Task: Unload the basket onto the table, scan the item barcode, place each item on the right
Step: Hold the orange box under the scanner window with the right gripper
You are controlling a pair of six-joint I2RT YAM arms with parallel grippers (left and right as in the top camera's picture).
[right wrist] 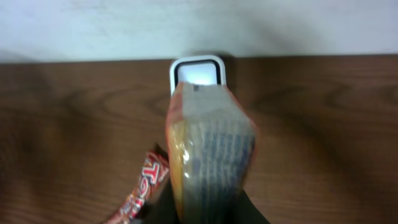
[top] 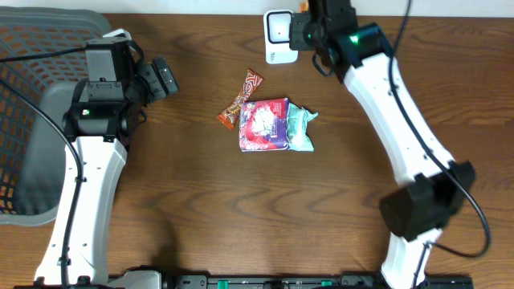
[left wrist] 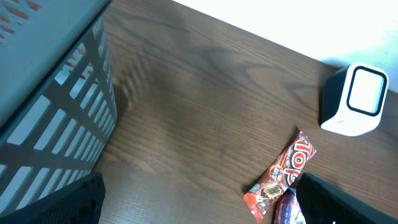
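My right gripper (top: 310, 26) is shut on a flat packet (right wrist: 208, 149) with orange edges and a grey printed face. It holds the packet on edge just in front of the white barcode scanner (right wrist: 196, 71), whose window faces it. Seen from overhead, the scanner (top: 279, 36) stands at the table's far edge, and only an orange corner of the packet (top: 303, 6) shows past the gripper. My left gripper (top: 165, 78) hangs open and empty over the table at the left, its dark fingers (left wrist: 68, 202) spread wide.
A red chocolate bar (top: 241, 98), a purple and red packet (top: 263, 124) and a teal packet (top: 300, 128) lie together mid-table. The chocolate bar (left wrist: 283, 174) is to the right of my left gripper. A grey mesh basket (top: 32, 120) stands at the left edge.
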